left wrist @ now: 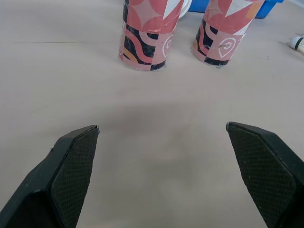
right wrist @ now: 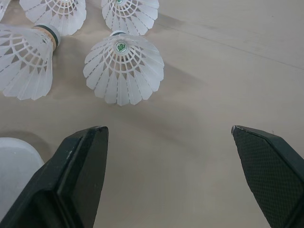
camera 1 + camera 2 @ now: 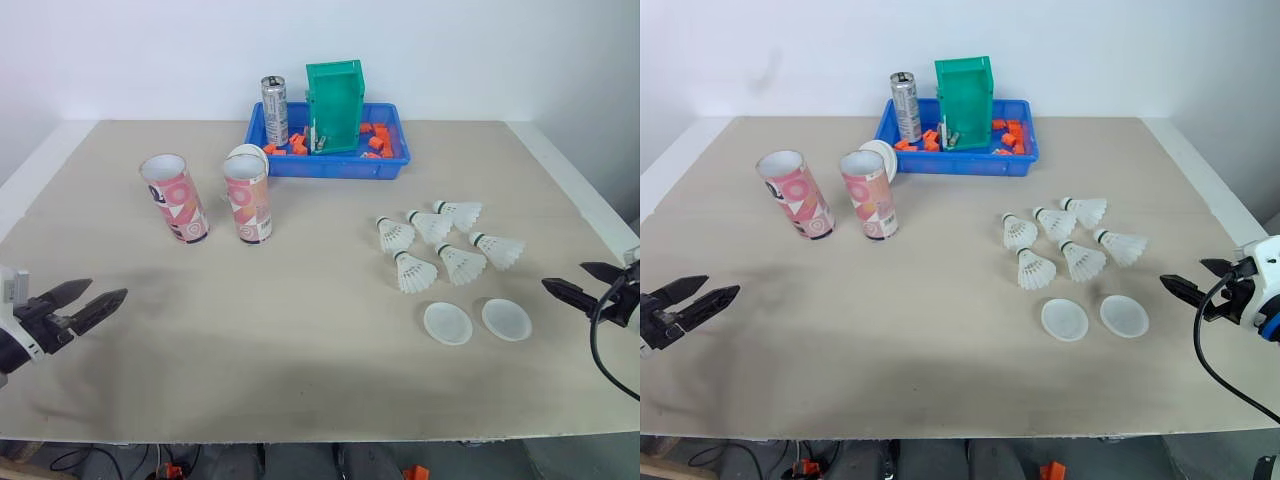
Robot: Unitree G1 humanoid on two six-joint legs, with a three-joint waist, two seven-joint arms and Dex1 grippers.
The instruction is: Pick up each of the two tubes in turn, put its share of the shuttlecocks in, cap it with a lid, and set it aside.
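Two pink patterned tubes stand upright at the left middle of the table, the left tube (image 3: pixel 176 198) and the right tube (image 3: pixel 248 200), mouths open. Several white shuttlecocks (image 3: pixel 440 245) lie in a cluster right of centre. Two white round lids (image 3: pixel 448 323) (image 3: pixel 506 319) lie flat just in front of them. My left gripper (image 3: pixel 98 294) hovers open near the table's front left, well in front of the tubes (image 1: pixel 147 35). My right gripper (image 3: pixel 568 279) is open at the right edge, just right of the lids, facing the shuttlecocks (image 2: pixel 123 69).
A blue tray (image 3: pixel 330 165) at the back holds a green bin (image 3: pixel 335 107), orange pieces and a silver can (image 3: pixel 275 110). A white round lid (image 3: pixel 243 154) leans behind the right tube. Bare tabletop lies between the tubes and the shuttlecocks.
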